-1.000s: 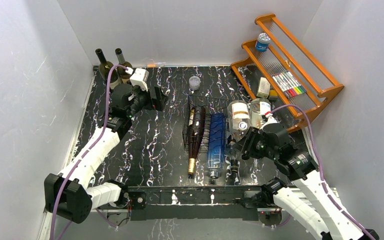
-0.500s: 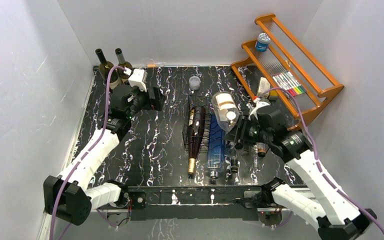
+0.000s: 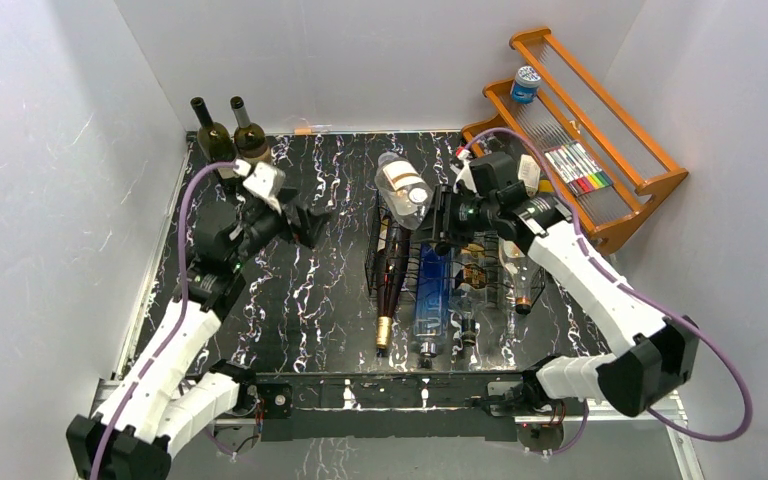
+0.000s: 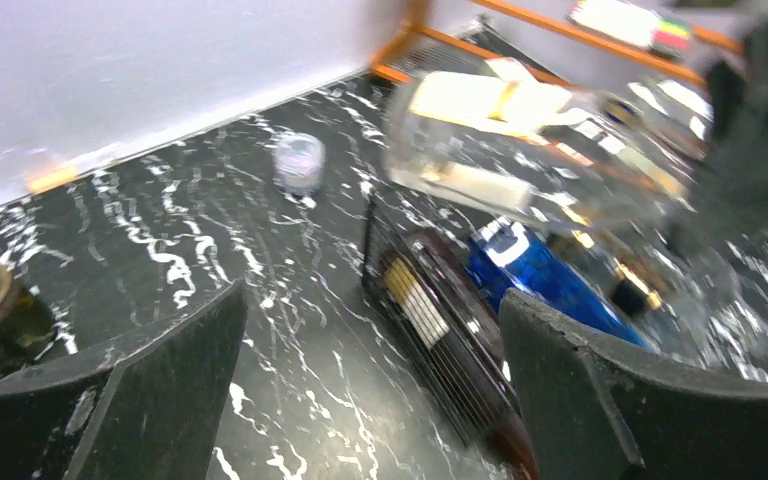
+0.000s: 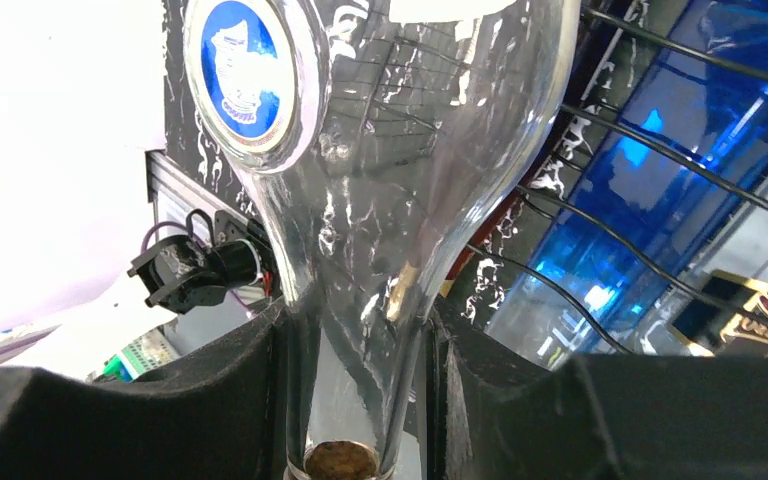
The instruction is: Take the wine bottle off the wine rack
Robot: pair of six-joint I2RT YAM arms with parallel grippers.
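Upper centre of the top view: right claw (image 3: 448, 220) is clamped on the neck of a clear bottle (image 3: 403, 190). It hangs tilted over the back end of the wire rack (image 3: 371, 262) and looks free of the cradles. Left claw (image 3: 305, 222) gapes wide, empty, left of the rack.

Advice: firm grip on that slim neck, swing the heavy body past the wires, set down on bare desk (image 3: 310, 300).

Count: one bottle held, four other bottles (image 3: 430, 290) lying at the rack (right two partly hidden), two upright bottles (image 3: 211, 135) upper left.
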